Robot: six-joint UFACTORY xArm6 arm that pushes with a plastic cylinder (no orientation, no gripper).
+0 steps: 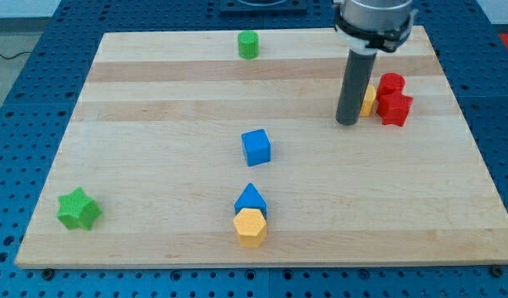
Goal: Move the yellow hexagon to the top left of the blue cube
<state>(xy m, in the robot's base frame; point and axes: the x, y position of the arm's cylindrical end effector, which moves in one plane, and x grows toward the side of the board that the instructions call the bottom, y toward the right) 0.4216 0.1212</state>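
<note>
The yellow hexagon (251, 227) lies near the view's bottom centre, touching the blue triangular block (251, 200) just above it. The blue cube (256, 147) sits in the middle of the board, above both. My tip (347, 122) rests on the board at the upper right, far right of and above the blue cube. It stands just left of a yellow block (369, 103), which the rod partly hides.
Two red blocks (393, 98) sit close together right of the rod. A green cylinder (248, 45) stands near the top edge. A green star (78, 209) lies at the lower left. The wooden board (155, 124) ends on a blue pegboard table.
</note>
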